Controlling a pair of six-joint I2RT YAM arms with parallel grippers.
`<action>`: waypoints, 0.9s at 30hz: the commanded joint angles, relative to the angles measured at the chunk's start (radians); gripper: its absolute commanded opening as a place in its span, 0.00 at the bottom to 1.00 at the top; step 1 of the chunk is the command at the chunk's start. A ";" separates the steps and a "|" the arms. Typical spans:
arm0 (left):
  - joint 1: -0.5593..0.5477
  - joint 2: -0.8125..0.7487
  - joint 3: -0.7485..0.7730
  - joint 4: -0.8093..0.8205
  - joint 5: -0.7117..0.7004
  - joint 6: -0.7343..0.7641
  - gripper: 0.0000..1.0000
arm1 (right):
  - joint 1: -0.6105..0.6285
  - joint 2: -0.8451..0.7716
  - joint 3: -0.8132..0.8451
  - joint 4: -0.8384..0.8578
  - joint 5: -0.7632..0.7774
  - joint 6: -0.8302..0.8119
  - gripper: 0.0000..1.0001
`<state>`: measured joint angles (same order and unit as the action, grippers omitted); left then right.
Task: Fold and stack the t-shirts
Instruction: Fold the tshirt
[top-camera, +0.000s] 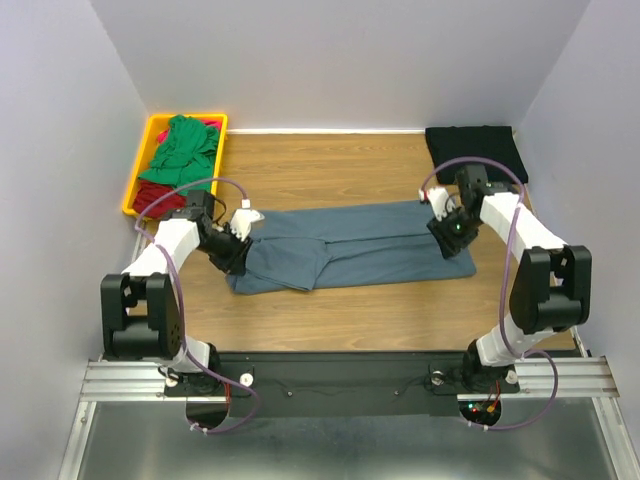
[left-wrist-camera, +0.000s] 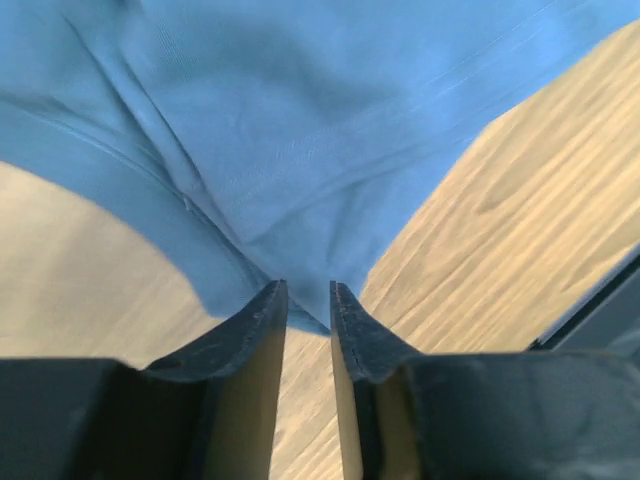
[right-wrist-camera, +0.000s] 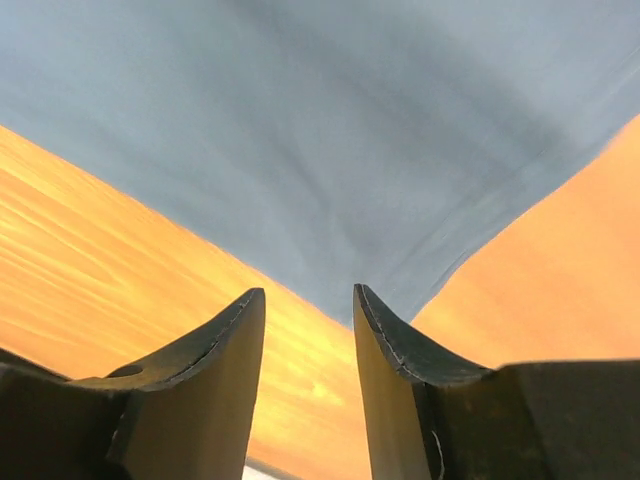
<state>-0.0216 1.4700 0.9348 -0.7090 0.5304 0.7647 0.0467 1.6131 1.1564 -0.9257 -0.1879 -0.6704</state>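
Top external view: the slate blue-grey t-shirt lies as a long folded band across the middle of the table. At its left end the left gripper hovers above a corner, jaws narrow. At the right end the right gripper straddles a corner, jaws parted. The black t-shirt lies at the far right corner. The green t-shirt and red t-shirt fill the yellow tray.

Wood-grain table; yellow tray; blue-grey t-shirt; black t-shirt; green t-shirt; red t-shirt.
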 joint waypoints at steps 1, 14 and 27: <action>0.014 -0.070 0.114 -0.018 0.124 -0.036 0.36 | 0.082 -0.064 0.160 -0.018 -0.199 0.060 0.46; 0.261 0.176 0.257 -0.036 0.376 -0.212 0.48 | 0.822 0.123 0.190 0.473 0.111 0.172 0.43; 0.267 0.173 0.182 -0.021 0.315 -0.205 0.56 | 1.056 0.266 0.140 0.640 0.254 0.126 0.46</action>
<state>0.2462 1.6733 1.1370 -0.7216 0.8280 0.5659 1.1072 1.8660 1.2984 -0.3721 0.0101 -0.5297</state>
